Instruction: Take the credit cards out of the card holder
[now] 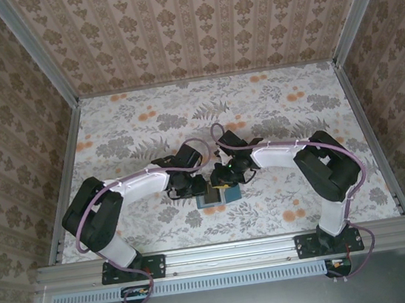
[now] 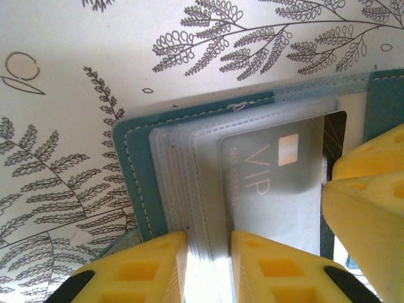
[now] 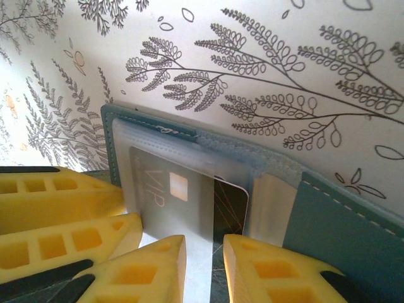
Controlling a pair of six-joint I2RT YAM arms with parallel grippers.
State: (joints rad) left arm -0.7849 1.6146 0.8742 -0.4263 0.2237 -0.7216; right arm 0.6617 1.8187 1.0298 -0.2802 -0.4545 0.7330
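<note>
Left fingers [image 2: 145,271]: part open astride the clear sleeves [image 2: 180,164]. Right fingers [image 3: 265,271]: straddling the sleeved VIP card [image 3: 164,189] and dark card [image 3: 230,202] (whether they are gripping cannot be told). Card holder [image 3: 341,221]: lying open on the bench [image 3: 284,38], near-centre. Advisable: pinching the card alone and sliding it along its pocket, with the left fingers anchoring.

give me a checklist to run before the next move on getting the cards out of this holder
1. card holder open on the table: ok
2. left claw astride the clear sleeves: ok
3. right claw lined up on the VIP card: ok
4. either claw's grip firm: cannot tell
5. VIP card free of its sleeve: not ok
6. dark card behind it out of the pinch: cannot tell
</note>
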